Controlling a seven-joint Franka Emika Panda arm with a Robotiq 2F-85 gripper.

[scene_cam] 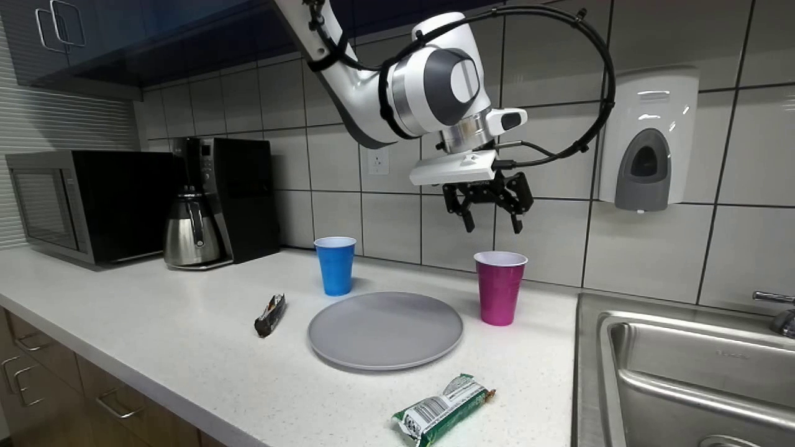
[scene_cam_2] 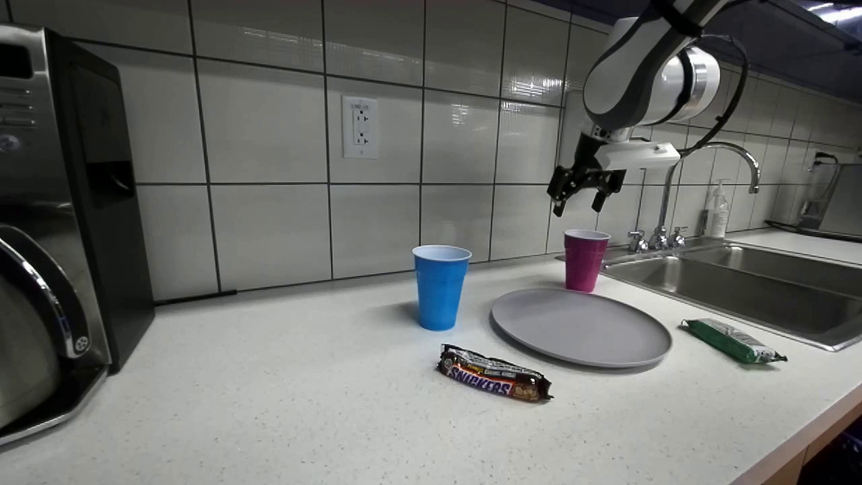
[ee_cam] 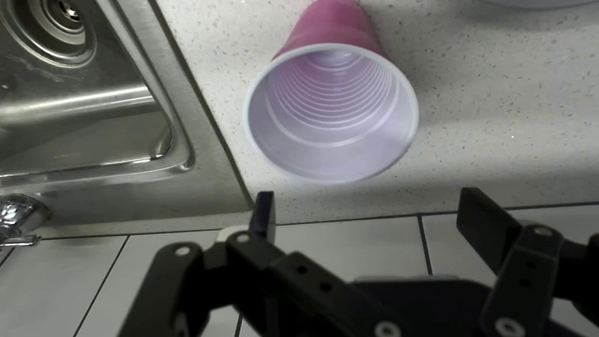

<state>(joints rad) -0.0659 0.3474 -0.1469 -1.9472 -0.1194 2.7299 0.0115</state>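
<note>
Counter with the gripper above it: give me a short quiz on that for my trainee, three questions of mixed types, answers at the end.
1. Multiple choice: how does the gripper stand?
A) Shut, holding nothing
B) Shut on something
C) Open, with nothing between its fingertips
2. True or false: the magenta cup stands closer to the sink than the blue cup does.
3. Fill in the blank: the brand name readable on the dark-wrapped bar is ____.

Key: 1. C; 2. True; 3. Snickers.
</note>
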